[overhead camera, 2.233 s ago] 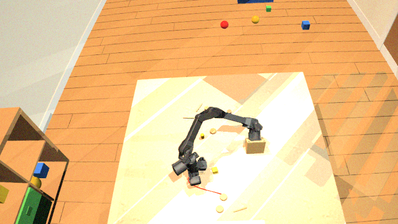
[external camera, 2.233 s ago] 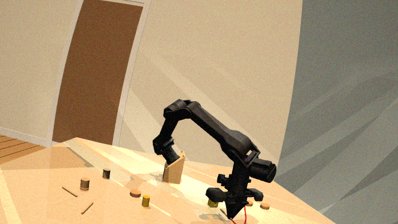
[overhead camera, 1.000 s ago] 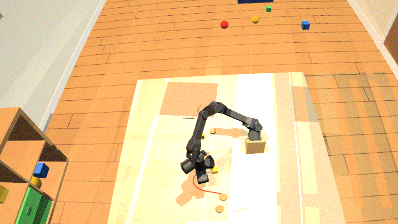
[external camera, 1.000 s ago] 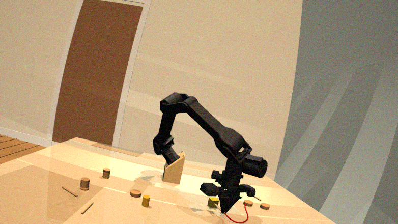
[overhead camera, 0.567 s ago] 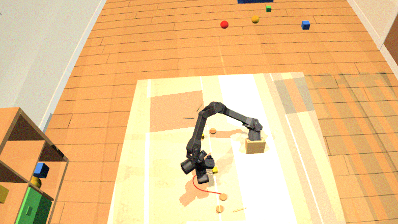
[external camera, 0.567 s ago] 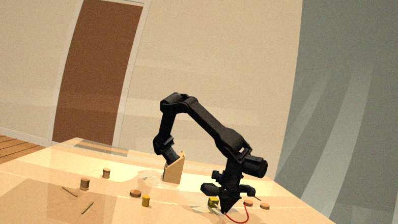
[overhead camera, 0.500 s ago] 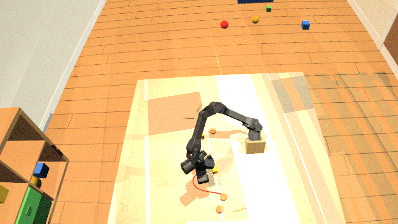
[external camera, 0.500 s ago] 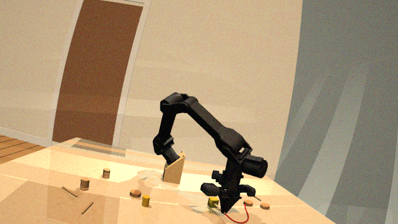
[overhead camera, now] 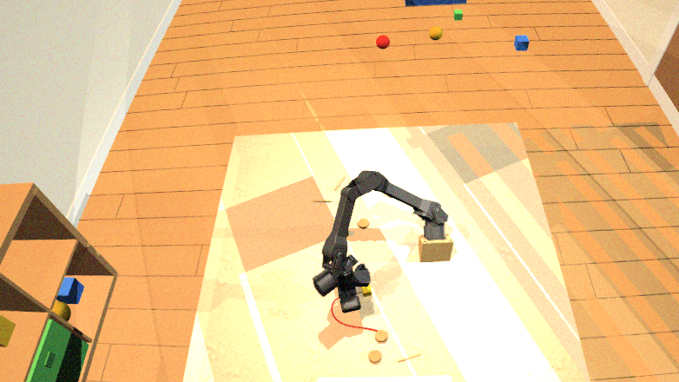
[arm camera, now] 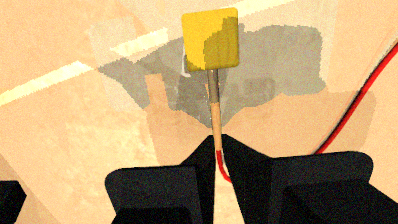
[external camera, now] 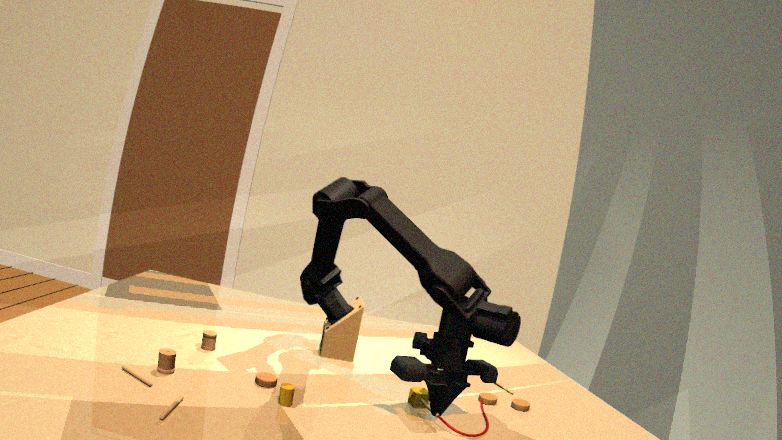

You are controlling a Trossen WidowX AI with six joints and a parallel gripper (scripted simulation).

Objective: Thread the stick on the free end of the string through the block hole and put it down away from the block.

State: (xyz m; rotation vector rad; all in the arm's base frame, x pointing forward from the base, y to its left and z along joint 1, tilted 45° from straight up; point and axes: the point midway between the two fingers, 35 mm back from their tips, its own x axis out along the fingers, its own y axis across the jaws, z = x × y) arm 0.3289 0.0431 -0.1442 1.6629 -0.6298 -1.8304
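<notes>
The yellow block (overhead camera: 366, 290) (external camera: 418, 397) (arm camera: 211, 37) stands on the table. My gripper (external camera: 436, 414) (arm camera: 217, 139) is shut on the string's stick (arm camera: 216, 120), close to its string end. The stick points away from the fingers toward the block. In the wrist view its far end reaches the block's near edge and is hidden there; whether it is inside the hole cannot be told. The red string (overhead camera: 344, 324) (external camera: 487, 420) (arm camera: 352, 102) curves slackly from the fingertips to its round button (overhead camera: 381, 335) (external camera: 487, 398). In the top view the gripper body hides the fingertips.
Another button (overhead camera: 374, 356) (external camera: 520, 404) and a loose stick (overhead camera: 409, 357) (external camera: 503, 388) lie near the string's button. Farther off are a button (overhead camera: 363, 223) (external camera: 265, 379), a yellow cylinder (external camera: 286, 394), two brown cylinders (external camera: 166, 361) (external camera: 208, 340) and two loose sticks (external camera: 136, 375) (external camera: 171, 408).
</notes>
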